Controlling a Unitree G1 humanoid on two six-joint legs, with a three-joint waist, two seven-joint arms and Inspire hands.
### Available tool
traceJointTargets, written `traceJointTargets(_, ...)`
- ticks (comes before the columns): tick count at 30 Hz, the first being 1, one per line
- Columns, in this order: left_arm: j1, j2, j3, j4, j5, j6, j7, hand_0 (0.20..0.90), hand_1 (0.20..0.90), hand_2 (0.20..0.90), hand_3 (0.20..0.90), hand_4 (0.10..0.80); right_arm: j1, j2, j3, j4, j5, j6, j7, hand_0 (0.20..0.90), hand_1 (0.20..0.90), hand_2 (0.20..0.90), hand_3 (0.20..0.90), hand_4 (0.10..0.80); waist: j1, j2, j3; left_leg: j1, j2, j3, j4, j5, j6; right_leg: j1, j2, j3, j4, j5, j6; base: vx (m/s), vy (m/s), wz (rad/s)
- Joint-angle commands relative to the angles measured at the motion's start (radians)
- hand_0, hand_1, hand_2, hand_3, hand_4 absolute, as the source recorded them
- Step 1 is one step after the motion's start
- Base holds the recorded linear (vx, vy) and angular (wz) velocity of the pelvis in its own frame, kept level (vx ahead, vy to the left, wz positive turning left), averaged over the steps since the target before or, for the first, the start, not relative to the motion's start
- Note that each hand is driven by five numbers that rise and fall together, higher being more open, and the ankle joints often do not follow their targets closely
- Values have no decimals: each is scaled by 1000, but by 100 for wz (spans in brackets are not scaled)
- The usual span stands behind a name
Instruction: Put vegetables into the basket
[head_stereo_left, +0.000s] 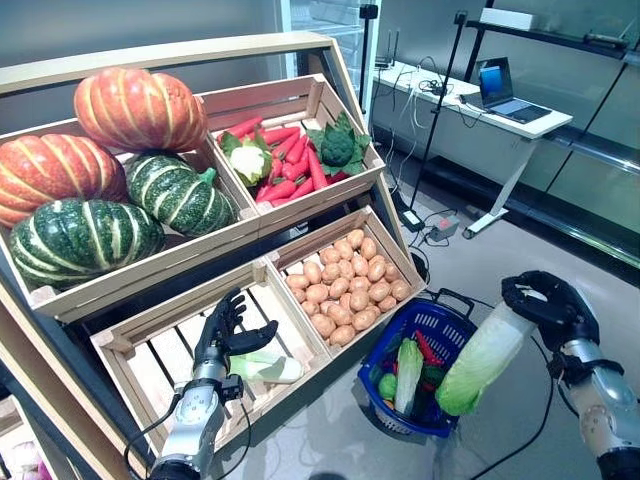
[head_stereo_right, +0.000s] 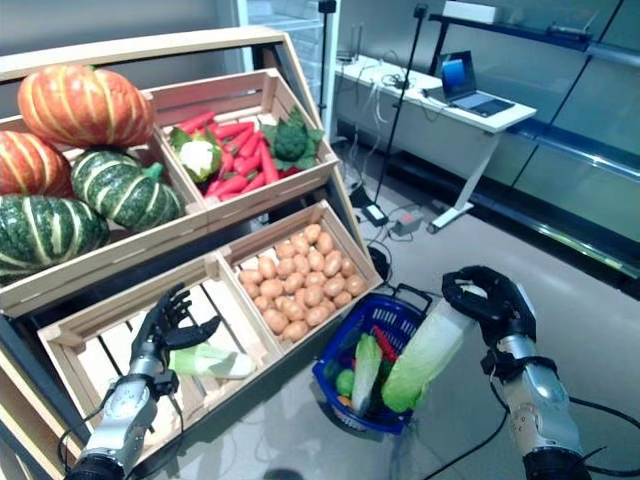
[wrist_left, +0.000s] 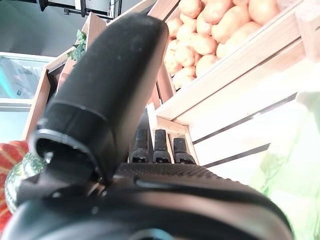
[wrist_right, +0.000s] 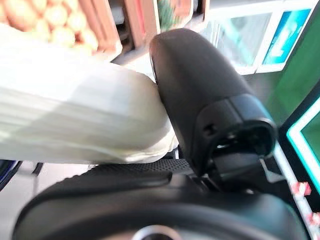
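Curling round the cabbage's (head_stereo_left: 480, 360) white base, right hand (head_stereo_left: 548, 308) fingers (left hand (head_stereo_left: 222, 330) spread open).

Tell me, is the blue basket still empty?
No, the blue basket already holds a cabbage and other vegetables.

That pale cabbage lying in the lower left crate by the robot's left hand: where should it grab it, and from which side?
Probably round the middle, coming from above. The napa cabbage lies flat on the slats of the lower left crate, long axis across the bin, so only its top is free. The left hand, fingers open, hovers just behind it; closing across the narrow width looks easiest.
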Motion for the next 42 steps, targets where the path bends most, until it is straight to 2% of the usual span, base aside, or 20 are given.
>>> traceJointTargets(1,-116,44,38,-58,-17,-74,-11,900,900,900,900,800,-123,-83,-132,-1,33,-168,-67,300,300,300,300,400,14,14,-27,41,-39,-5,8,-97,52,-37,47,2,43,40,-56,-6,-44,-3)
traceJointTargets(4,-122,47,29,-84,-16,-70,-22,900,900,900,900,800,-137,-81,-132,31,20,-202,-108,300,300,300,300,400,21,17,-4,16,-37,-3,80,-121,58,-57,42,-2,126,1,-64,-28,-50,-5)
traceJointTargets(7,-150,69,19,-124,-5,-76,-33,900,900,900,900,800,-156,-78,-135,47,11,-261,-186,300,300,300,300,400,28,10,55,-75,-25,-8,262,-187,66,-138,33,-23,287,-64,-83,-137,-106,-6)
traceJointTargets(9,-181,88,11,-148,-9,-77,-36,900,900,900,900,800,-173,-77,-145,59,-10,-302,-249,300,300,300,300,400,34,5,105,-156,-14,-15,408,-252,69,-192,22,-46,386,-109,-98,-160,-126,11)
traceJointTargets(12,-210,113,-1,-205,-18,-61,-33,900,900,900,900,800,-216,-89,-150,58,-28,-346,-339,300,300,300,300,400,46,4,172,-291,-2,-36,611,-325,71,-287,1,-82,548,-166,-131,-156,-106,36)
traceJointTargets(16,-235,138,-35,-249,-38,-57,-14,900,900,900,900,800,-309,-133,-152,55,-29,-358,-406,300,300,300,300,400,48,24,241,-435,14,-57,792,-381,72,-413,-33,-107,727,-219,-163,-139,-15,20)
traceJointTargets(17,-240,144,-44,-256,-44,-58,-6,900,900,900,900,800,-335,-151,-154,65,-31,-358,-415,300,300,300,300,400,50,31,256,-461,12,-71,837,-414,70,-439,-39,-103,779,-247,-163,-67,26,17)
traceJointTargets(21,-274,152,-86,-263,-64,-93,42,900,900,900,900,800,-442,-226,-129,134,1,-368,-412,300,300,300,300,400,57,53,323,-627,-1,-103,1032,-475,87,-612,-90,-100,980,-302,-177,-137,38,15)
traceJointTargets(27,-318,159,-112,-248,-81,-121,122,900,900,900,900,800,-568,-257,-77,179,27,-385,-416,300,300,300,300,400,56,83,369,-776,-30,-112,1179,-514,97,-779,-118,-81,1133,-343,-182,-85,33,13)
traceJointTargets(31,-355,164,-124,-227,-91,-135,153,900,900,900,900,800,-640,-286,-34,192,-39,-339,-453,300,300,300,300,400,52,99,388,-862,-35,-117,1268,-533,101,-879,-127,-67,1220,-365,-183,-42,13,14)
traceJointTargets(35,-380,167,-126,-235,-99,-162,169,900,900,900,900,800,-701,-318,13,238,-45,-298,-453,300,300,300,300,400,57,110,399,-932,-40,-125,1328,-546,106,-956,-131,-59,1282,-380,-186,-39,-12,7)
traceJointTargets(42,-407,159,-137,-263,-110,-164,172,900,900,900,900,800,-788,-302,41,273,-38,-281,-466,300,300,300,300,400,64,128,415,-1024,-54,-139,1385,-552,114,-1052,-127,-47,1355,-393,-188,-38,-16,4)
